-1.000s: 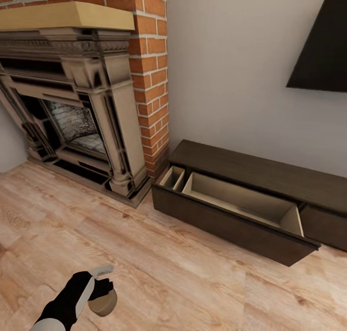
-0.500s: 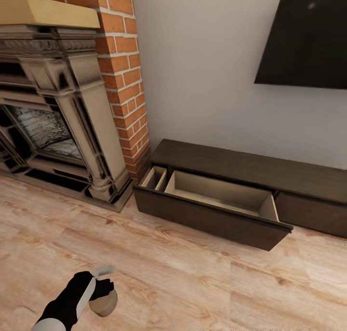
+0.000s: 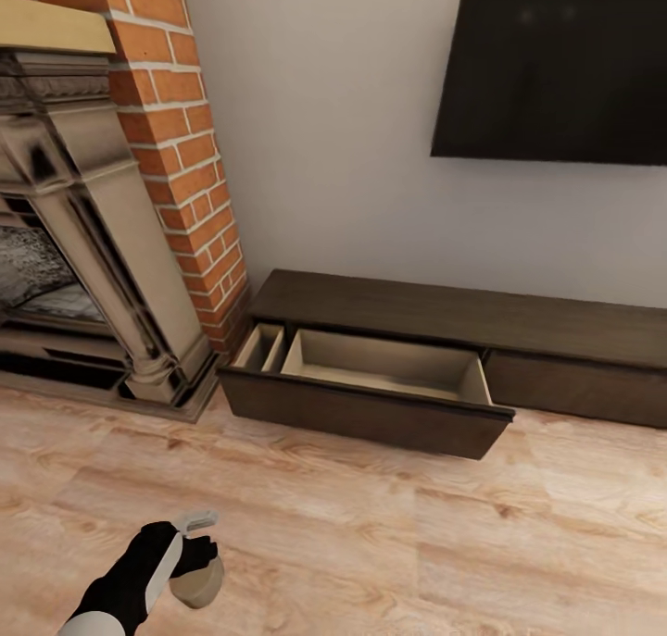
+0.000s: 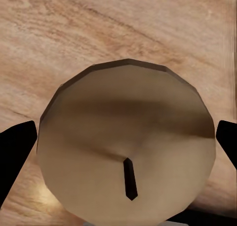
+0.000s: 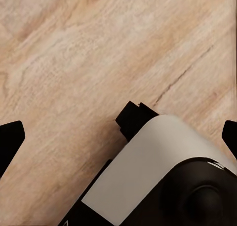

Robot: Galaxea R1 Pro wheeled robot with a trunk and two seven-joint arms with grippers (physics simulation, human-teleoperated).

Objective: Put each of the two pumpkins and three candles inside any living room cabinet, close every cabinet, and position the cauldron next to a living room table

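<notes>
Candle (image 3: 198,582): clamped in your left gripper (image 3: 195,562) at 7 o'clock, arm bent low above the floor (image 3: 371,543). Cabinet (image 3: 445,317): 4 o'clock, drawer (image 3: 371,405) pulled open. Right gripper (image 5: 118,137): spread, holding nothing.

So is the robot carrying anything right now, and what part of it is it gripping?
Yes: its left gripper holds a candle, fingers on opposite sides of its round body. The right gripper is open, holding nothing.

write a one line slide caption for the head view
Left gripper carries a candle over wood floor toward the cabinet's open drawer.
</notes>
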